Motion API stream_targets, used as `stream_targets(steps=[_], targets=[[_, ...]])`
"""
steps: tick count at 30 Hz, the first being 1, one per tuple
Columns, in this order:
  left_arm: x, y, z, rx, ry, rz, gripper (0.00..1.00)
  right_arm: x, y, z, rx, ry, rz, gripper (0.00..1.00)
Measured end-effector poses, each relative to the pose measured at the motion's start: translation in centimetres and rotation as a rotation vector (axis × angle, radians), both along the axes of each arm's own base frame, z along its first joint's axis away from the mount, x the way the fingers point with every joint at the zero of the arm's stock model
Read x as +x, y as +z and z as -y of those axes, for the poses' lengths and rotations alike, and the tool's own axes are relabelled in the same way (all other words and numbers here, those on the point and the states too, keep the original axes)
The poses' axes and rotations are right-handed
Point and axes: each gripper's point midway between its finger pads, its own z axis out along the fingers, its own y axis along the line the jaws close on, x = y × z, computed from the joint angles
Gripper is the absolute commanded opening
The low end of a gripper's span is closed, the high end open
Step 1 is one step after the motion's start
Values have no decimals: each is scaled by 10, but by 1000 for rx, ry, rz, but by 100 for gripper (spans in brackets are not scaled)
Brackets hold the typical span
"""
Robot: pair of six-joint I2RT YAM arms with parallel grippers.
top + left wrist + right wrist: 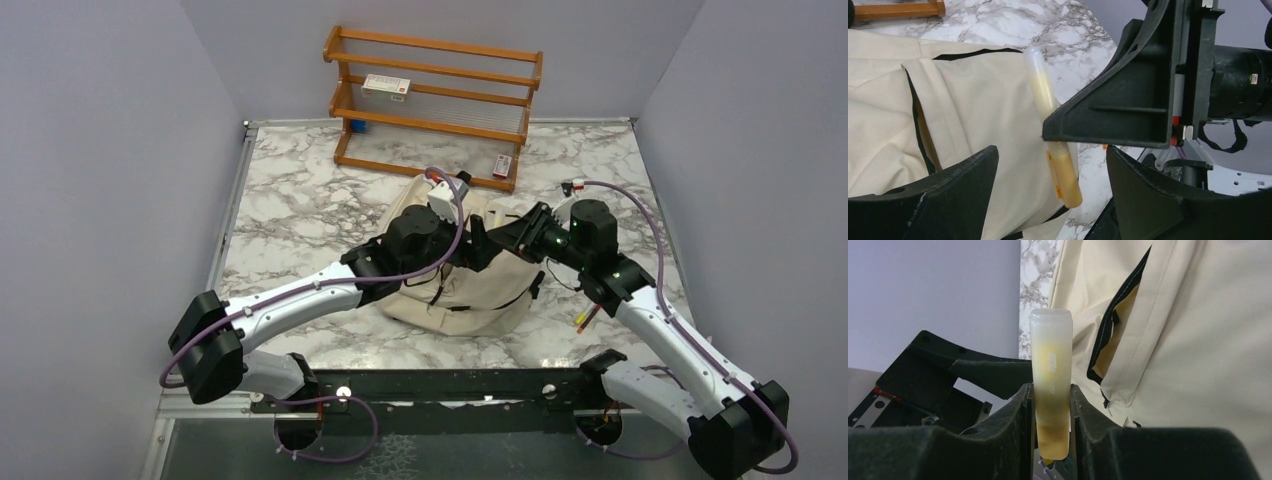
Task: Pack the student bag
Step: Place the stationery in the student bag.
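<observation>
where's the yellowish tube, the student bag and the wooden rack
yellowish tube (pixel 1050 385): right wrist view, mid body below the white cap
student bag (pixel 973 115): left wrist view, plain cream fabric panel
wooden rack (pixel 440 46): top external view, top rail

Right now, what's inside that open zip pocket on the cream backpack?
Only a strip of tan lining shows through the zip opening of the backpack. Anything deeper is hidden by the cream fabric. The yellowish tube is outside it, clamped in the right jaws.
</observation>
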Motion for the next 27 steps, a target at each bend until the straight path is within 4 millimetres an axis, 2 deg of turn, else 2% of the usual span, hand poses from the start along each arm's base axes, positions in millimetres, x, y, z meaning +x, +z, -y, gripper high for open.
stream_targets(steps=[3,11,17,22,25,27], targets=[[0,0,5,-3,-15,-6,66,-1,-2,-7,-7,4,-9,1],[-6,-7,10,0,-54,-29,50,0,2,-11,-2,2,6,1],[-8,-6,13,-9,-76,-30,24,0,2,-12,-2,5,8,8],[-3,-13,12,4,-64,-40,7,1,1,-10,-18,1,18,19],[-3,-13,12,2,-62,-43,4,1,1,-9,-26,3,27,30],[-3,-13,12,1,-63,-43,2,0,1,-8,-32,3,32,42]])
